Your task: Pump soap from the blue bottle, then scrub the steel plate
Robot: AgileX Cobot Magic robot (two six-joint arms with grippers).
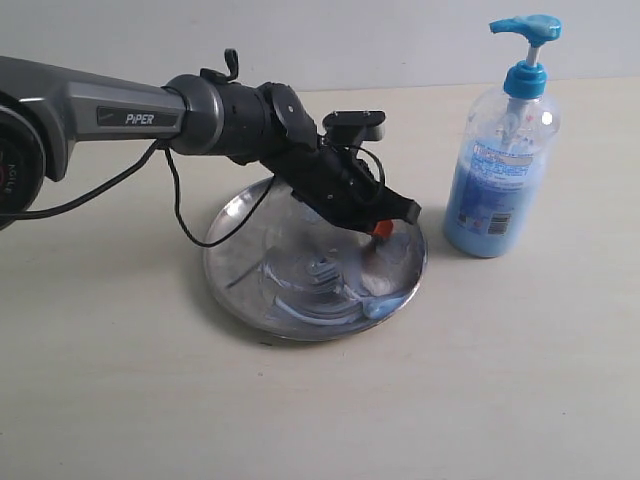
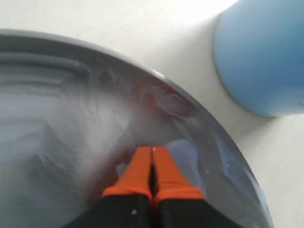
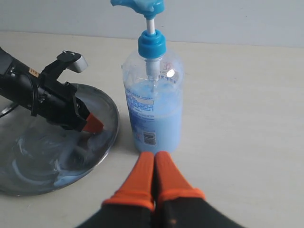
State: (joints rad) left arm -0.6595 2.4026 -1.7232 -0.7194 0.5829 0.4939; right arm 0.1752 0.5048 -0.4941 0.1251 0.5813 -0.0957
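Spotter: Orange fingertips of your left gripper fill the foreground of the left wrist view. They are pressed together with nothing visible between them, tips down on a pale blue blob of the soap.

Checker: That blob lies inside the steel plate, close to the rim on the side facing the blue bottle. In the exterior view, the plate sits flat on the tabletop, left of the bottle and near it, not touching.

Spotter: Pale blue smears curl across the plate's middle and pool thicker along its front right edge. The part under your left arm looks barer, though reflections make that hard to judge.

Checker: The bottle stands upright, blue liquid reaching well up its clear body, pump head raised. Nothing touches it.

Spotter: Your right gripper is outside the exterior view. Its own wrist view shows the jaws closed tight on nothing, pointing at the foot of the bottle and apart from it.

Checker: Judging by the soap on the metal, your pumping step looks done. Scrubbing looks under way but unfinished: the soap sits in streaks, not an even film. No sponge or cloth shows in the left jaws, so you appear to be rubbing with the bare tips.

Spotter: What remains, as far as we can tell, is working the soap over the rest of the plate, the barer side above all.
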